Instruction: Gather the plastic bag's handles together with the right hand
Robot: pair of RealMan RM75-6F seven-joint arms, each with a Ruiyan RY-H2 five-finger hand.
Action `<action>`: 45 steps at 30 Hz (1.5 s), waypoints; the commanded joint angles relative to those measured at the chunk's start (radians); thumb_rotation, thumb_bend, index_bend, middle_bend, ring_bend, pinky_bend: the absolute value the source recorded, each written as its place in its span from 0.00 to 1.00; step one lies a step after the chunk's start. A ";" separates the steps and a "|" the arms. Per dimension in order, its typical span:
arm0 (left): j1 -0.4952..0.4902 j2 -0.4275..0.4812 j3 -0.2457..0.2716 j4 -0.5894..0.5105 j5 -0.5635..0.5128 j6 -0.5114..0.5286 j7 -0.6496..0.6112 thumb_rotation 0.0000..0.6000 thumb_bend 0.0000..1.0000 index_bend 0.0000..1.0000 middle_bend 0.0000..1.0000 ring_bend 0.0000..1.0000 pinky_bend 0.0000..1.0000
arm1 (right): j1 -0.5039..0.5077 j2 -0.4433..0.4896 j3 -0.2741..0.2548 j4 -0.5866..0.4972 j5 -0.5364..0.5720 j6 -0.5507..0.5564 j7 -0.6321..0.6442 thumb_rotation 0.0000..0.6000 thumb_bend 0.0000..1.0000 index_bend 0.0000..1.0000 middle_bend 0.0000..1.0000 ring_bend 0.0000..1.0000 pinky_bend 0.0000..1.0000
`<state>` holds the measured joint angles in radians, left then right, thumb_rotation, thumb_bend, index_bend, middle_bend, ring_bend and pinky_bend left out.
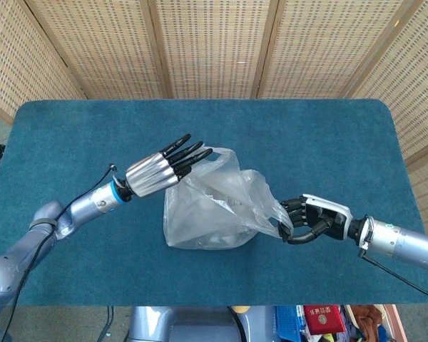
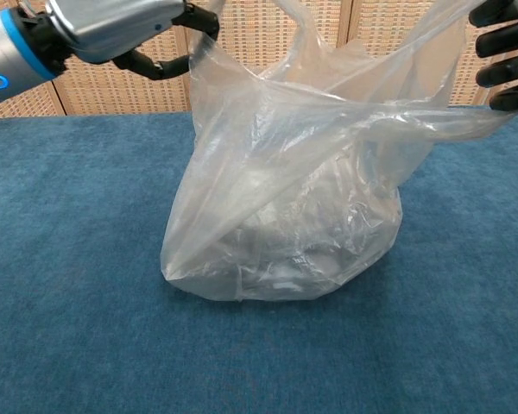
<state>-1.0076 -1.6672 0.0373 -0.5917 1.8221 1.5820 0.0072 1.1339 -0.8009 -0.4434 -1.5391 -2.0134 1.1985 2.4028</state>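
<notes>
A clear plastic bag (image 1: 212, 210) (image 2: 285, 207) with some contents sits mid-table on the blue cloth. My left hand (image 1: 159, 171) (image 2: 104, 21) is at the bag's upper left. It pinches the bag's rim (image 2: 197, 43) between thumb and straight fingers and holds that side lifted. At the bag's right, my right hand (image 1: 310, 219) (image 2: 503, 47) has its fingers curled around a stretched handle (image 1: 279, 222). The bag's mouth is pulled taut between the two hands. A loose handle loop (image 2: 295, 9) stands up at the top edge of the chest view.
The blue-covered table (image 1: 71, 128) ends at a wicker screen (image 1: 214, 43) behind. Below the front edge lie a red item (image 1: 322, 318) and a blue basket (image 1: 289, 320). Open cloth surrounds the bag on all sides.
</notes>
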 commanded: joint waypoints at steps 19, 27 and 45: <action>0.146 0.191 0.075 -0.425 0.078 0.068 0.093 1.00 0.45 0.62 0.00 0.00 0.11 | 0.025 0.005 0.031 -0.100 0.060 -0.100 -0.090 1.00 0.00 0.52 0.65 0.49 0.47; 0.183 0.219 0.111 -0.524 0.112 0.044 0.058 1.00 0.45 0.50 0.00 0.00 0.12 | 0.022 0.003 0.034 -0.107 0.064 -0.111 -0.100 1.00 0.00 0.52 0.65 0.49 0.47; 0.222 0.239 0.022 -0.494 0.143 0.175 -0.012 1.00 0.28 0.00 0.00 0.00 0.13 | 0.014 -0.016 0.036 -0.098 0.063 -0.116 -0.108 1.00 0.00 0.52 0.65 0.49 0.48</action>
<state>-0.7878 -1.4277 0.0715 -1.0946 1.9657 1.7481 0.0042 1.1478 -0.8168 -0.4075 -1.6375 -1.9502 1.0822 2.2945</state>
